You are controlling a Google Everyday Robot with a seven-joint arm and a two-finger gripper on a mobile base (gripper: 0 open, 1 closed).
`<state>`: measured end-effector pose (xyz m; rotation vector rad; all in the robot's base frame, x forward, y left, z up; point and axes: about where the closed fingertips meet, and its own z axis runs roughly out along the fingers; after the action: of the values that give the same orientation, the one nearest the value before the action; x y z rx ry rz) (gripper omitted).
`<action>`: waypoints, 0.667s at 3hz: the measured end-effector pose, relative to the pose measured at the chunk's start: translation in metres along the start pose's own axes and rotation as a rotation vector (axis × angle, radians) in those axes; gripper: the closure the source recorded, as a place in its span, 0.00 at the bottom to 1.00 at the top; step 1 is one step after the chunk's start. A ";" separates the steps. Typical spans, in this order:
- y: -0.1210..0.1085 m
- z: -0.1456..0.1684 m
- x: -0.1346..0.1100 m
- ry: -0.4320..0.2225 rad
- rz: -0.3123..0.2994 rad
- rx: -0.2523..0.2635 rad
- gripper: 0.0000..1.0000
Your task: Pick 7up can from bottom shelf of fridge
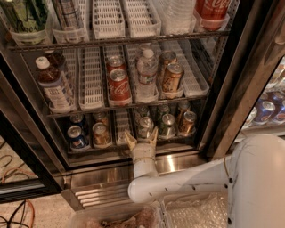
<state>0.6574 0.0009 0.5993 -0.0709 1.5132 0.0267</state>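
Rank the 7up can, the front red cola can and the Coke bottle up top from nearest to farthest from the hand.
The hand is open at the front of the bottom shelf.
1. 7up can: just ahead of it, same shelf.
2. Red cola can: one shelf up, slightly left.
3. Coke bottle: highest shelf, far right.

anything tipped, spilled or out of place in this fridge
Nothing stands out. Cans and bottles in the fridge stand upright in their lanes; no spill shows. The gripper, fingers open, sits at the bottom shelf front edge, before the 7up can.
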 end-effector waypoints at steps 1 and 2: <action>0.000 0.007 -0.001 -0.008 -0.003 -0.002 0.20; 0.001 0.011 0.000 -0.012 -0.008 -0.005 0.39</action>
<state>0.6688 0.0023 0.6001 -0.0802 1.5008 0.0243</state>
